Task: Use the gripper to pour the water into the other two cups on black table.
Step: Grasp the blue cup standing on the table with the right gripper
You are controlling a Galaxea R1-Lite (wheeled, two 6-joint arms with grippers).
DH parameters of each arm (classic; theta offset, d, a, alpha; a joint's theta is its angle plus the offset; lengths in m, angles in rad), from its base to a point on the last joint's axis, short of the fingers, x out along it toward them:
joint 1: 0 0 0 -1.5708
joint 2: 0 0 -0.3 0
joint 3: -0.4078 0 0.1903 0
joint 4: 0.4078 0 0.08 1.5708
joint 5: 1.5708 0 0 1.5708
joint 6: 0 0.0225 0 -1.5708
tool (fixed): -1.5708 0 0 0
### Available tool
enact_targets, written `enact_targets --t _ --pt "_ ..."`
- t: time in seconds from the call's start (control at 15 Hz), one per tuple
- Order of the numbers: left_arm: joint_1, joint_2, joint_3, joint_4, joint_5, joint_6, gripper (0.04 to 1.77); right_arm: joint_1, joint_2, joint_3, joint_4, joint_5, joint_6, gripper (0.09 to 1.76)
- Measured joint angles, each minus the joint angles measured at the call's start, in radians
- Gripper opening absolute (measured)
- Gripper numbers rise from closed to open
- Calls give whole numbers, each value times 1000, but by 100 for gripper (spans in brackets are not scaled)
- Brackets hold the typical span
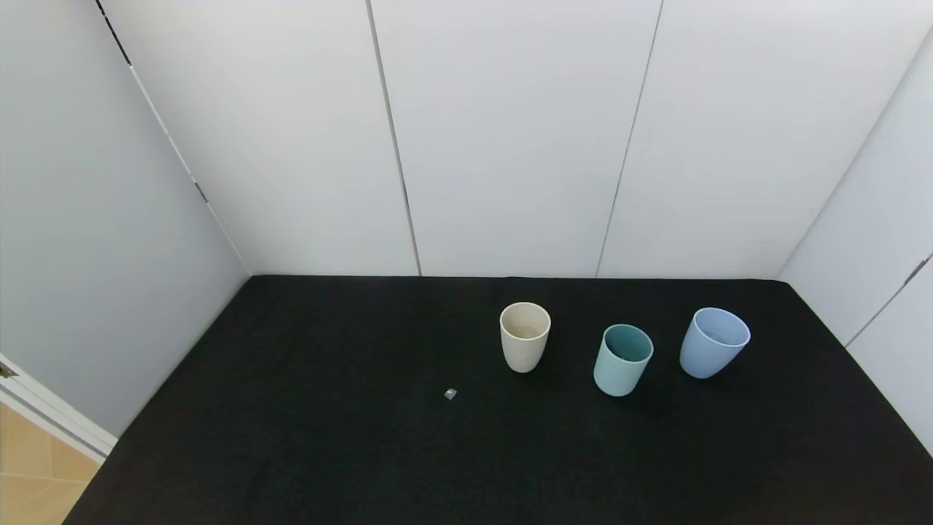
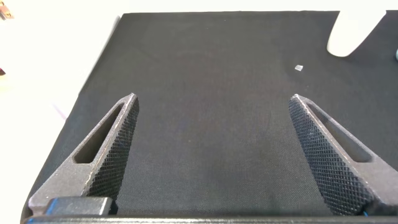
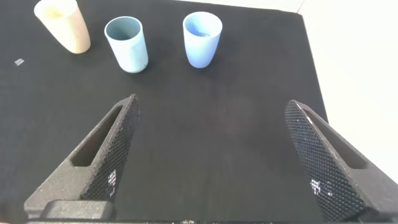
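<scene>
Three tumblers stand upright in a row on the black table (image 1: pixel 291 437): a cream-beige cup (image 1: pixel 524 337), a teal-green cup (image 1: pixel 622 359) and a larger light blue cup (image 1: pixel 713 342). In the right wrist view the cream cup (image 3: pixel 62 25), teal cup (image 3: pixel 126 44) and blue cup (image 3: pixel 202 38) lie far ahead of my right gripper (image 3: pixel 210 109), which is open and empty. My left gripper (image 2: pixel 212 99) is open and empty over bare table; the cream cup (image 2: pixel 351 31) shows at that view's edge. Neither arm shows in the head view. No water level is discernible.
A small grey-white bit (image 1: pixel 450 394) lies on the table in front of the cream cup; it also shows in the left wrist view (image 2: pixel 299 68). White wall panels close the table at the back and both sides. A strip of wooden floor (image 1: pixel 29 467) shows at the lower left.
</scene>
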Motion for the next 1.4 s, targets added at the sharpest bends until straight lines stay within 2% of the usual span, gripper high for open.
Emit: enact_targets --t 0.27,0.67,1.4 --pt "0 0 0 0 0 0 172 7 212 14 -169 1 -1 171" --pt "0 0 0 0 0 0 172 -3 533 119 -544 1 -3 171" --pt "0 0 0 0 0 0 172 -18 956 172 -911 2 -8 171"
